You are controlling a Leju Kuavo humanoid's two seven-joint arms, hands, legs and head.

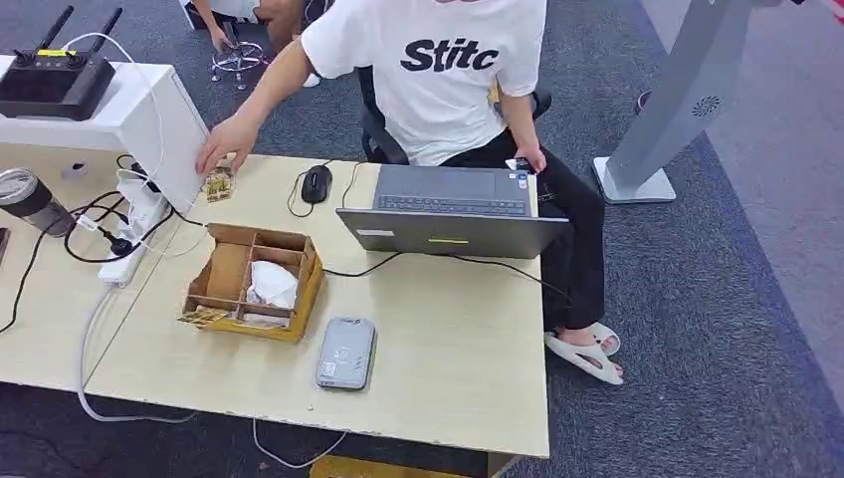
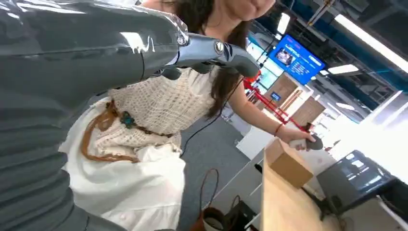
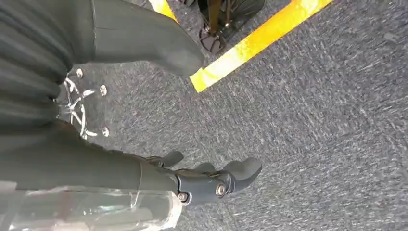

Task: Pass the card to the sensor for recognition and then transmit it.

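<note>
Nothing of the task looks begun, as far as I can judge. The card (image 1: 218, 185) lies at the far edge of the table (image 1: 448, 339), just beside the white box (image 1: 149, 119), and a person's hand (image 1: 227, 142) rests over it, perhaps setting it down; I cannot tell whether it is one card or a small stack. The sensor (image 1: 345, 353), a flat grey reader, sits near the front edge with nothing on it, well apart from the card and just beside the cardboard tray (image 1: 254, 282).

Neither robot hand is near the table. The left hand (image 2: 211, 50) is raised beside another person in a white skirt; its fingers reach out with nothing between them, and it looks loosely spread rather than closed. The right hand (image 3: 211, 180) hangs over grey carpet by a yellow floor line, fingers slightly curled but apart, holding nothing.

So everything is left: reaching for the card, picking it up, bringing it over the sensor, then handing it on.

By count: one sensor, one tray with several compartments, holding a crumpled white thing and some small gold pieces, one laptop (image 1: 453, 211), one mouse (image 1: 316, 183), one power strip (image 1: 134, 234), one dark cup (image 1: 30, 199), and one black controller (image 1: 55, 75) on the white box. One person sits at the laptop.
</note>
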